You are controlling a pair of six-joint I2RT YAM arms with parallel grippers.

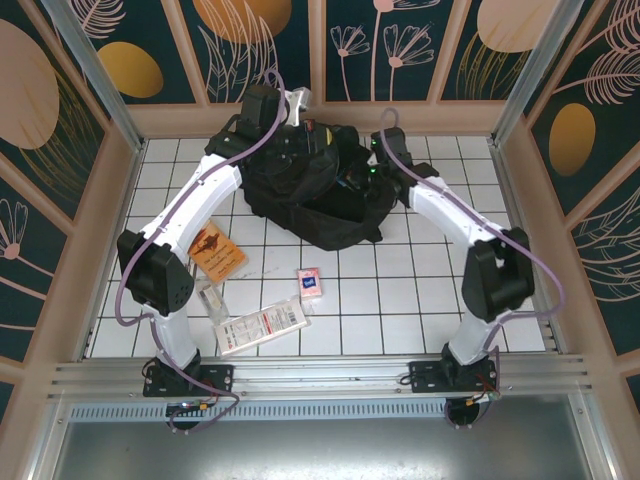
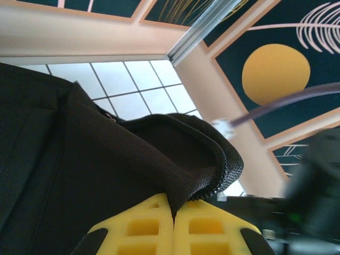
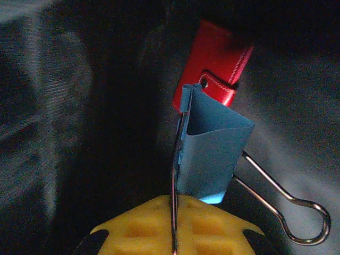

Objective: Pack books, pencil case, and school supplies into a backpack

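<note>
Over the tiled table [image 1: 400, 300], arms stretch forward: left fingers [image 2: 143, 228] pinch backpack [image 2: 106, 159], right fingers [image 3: 212, 228] clamp binder clip [image 3: 212, 154].

Top view: we look down from above and behind both arms, far from either gripper, whole table [image 1: 420, 300] in frame.
Left wrist view: we sit just behind the left gripper [image 2: 173, 215], facing out beyond it, very near.
Right wrist view: likewise behind the right gripper [image 3: 174, 218], teal binder clip [image 3: 212, 154] close ahead.
Shared: the backpack [image 1: 300, 195], in all three.
</note>
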